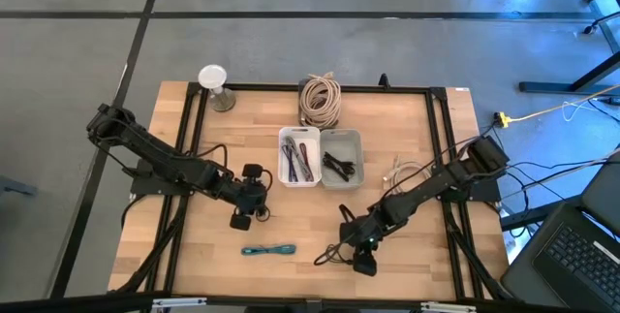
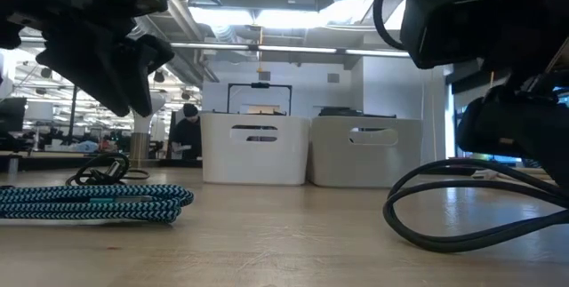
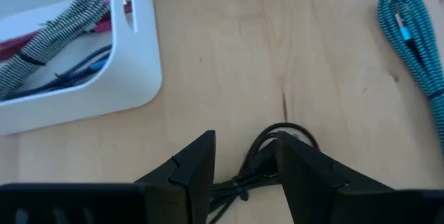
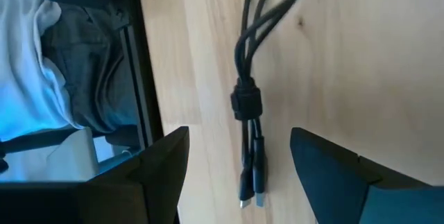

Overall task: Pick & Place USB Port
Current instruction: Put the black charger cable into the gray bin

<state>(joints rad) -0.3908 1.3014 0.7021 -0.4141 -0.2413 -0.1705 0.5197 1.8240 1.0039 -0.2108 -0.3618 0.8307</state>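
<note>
Writing: none legible | bins [image 1: 320, 157] unlabelled | teal cable [image 1: 268, 250] plain

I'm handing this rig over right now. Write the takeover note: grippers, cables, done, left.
Left gripper: open, held above a small black cable lying on the table; no grip yet.
Right gripper: open, above a bundled black cable near the table's front edge.
Teal braided cable: on the table at the front, untouched.
White bin holds several cables; grey bin holds a dark one.
Left: close on both black cables, bin them, then the teal one.
</note>
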